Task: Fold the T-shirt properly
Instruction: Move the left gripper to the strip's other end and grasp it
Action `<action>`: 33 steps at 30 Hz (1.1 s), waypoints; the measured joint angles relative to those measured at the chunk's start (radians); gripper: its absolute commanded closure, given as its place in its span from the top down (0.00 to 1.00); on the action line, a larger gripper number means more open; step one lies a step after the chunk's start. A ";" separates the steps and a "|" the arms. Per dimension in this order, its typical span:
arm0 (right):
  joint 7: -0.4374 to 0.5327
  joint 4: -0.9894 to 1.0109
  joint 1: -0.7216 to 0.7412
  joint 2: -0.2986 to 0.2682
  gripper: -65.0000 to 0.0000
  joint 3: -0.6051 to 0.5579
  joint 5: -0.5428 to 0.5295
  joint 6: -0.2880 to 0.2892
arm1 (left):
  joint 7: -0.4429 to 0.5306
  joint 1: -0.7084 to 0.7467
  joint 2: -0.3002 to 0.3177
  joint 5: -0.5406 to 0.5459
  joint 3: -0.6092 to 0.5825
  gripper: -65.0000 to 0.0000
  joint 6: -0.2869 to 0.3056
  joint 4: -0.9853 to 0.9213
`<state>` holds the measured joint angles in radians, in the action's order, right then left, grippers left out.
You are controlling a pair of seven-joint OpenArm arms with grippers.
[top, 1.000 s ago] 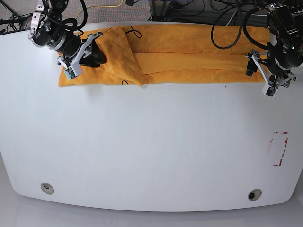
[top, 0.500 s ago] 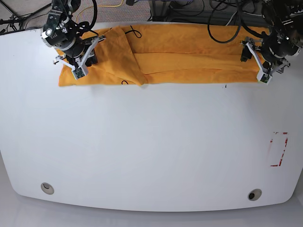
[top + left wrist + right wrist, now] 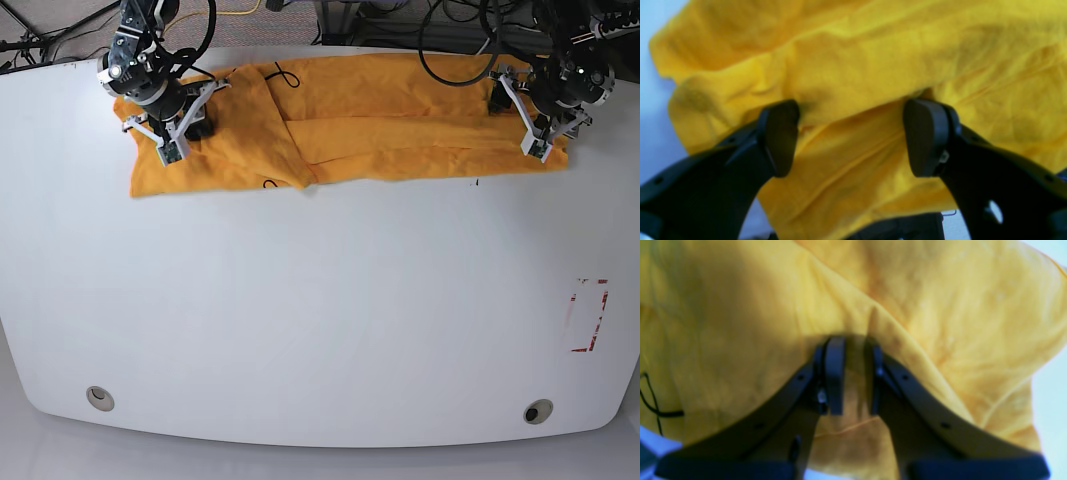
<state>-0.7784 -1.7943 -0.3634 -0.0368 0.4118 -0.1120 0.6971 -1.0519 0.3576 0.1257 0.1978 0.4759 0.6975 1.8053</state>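
The orange-yellow T-shirt (image 3: 400,130) lies folded into a long wrinkled band along the far edge of the white table (image 3: 320,300), with a flap doubled over near its left end. A thin black squiggle (image 3: 285,72) shows by the collar. My right gripper (image 3: 190,125) is at the shirt's left end. In the right wrist view this gripper (image 3: 853,350) has its jaws drawn narrow on a raised ridge of the T-shirt (image 3: 940,323). My left gripper (image 3: 503,103) is at the shirt's right end. In the left wrist view it (image 3: 853,113) stands wide open, straddling a fold of the T-shirt (image 3: 873,60).
A red-outlined rectangle (image 3: 590,315) is marked on the table at the right. Two round holes (image 3: 99,398) (image 3: 538,411) sit near the front edge. Black cables (image 3: 460,40) hang behind the far edge.
Both arms came down a little and shifted slightly sideways over the shirt. The right gripper closed on the cloth, and the shirt's ends shifted slightly. The left gripper stayed open.
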 measured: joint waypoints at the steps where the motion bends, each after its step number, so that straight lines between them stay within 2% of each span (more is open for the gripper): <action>1: 0.022 0.020 0.009 -0.005 0.17 0.000 0.000 0.001 | -0.001 -0.012 0.002 0.004 0.003 0.69 0.001 -0.013; 5: 0.105 0.100 0.041 -0.031 0.17 -0.001 -0.035 0.006 | 0.010 -0.095 0.009 0.006 0.008 0.69 0.003 -0.089; 12: 0.174 0.187 0.093 -0.066 0.17 -0.001 -0.053 0.019 | 0.024 -0.238 0.019 -0.034 0.003 0.69 0.007 -0.202; 17: 0.177 0.227 0.130 -0.074 0.17 -0.001 -0.060 0.026 | 0.009 -0.325 0.022 -0.071 -0.031 0.70 0.006 -0.261; 26: 0.172 0.232 0.147 -0.083 0.17 -0.005 -0.053 0.026 | -0.014 -0.324 0.021 -0.076 -0.040 0.71 0.000 -0.228; 33: 0.172 0.234 0.151 -0.083 0.17 -0.005 -0.049 0.025 | -0.126 -0.323 0.019 -0.097 -0.037 0.77 0.000 -0.123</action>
<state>-0.6064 -1.5604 -0.2119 -0.1196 0.4068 -0.1608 0.7223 -1.1782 0.0345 0.1444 0.1009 0.4385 0.6971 1.6825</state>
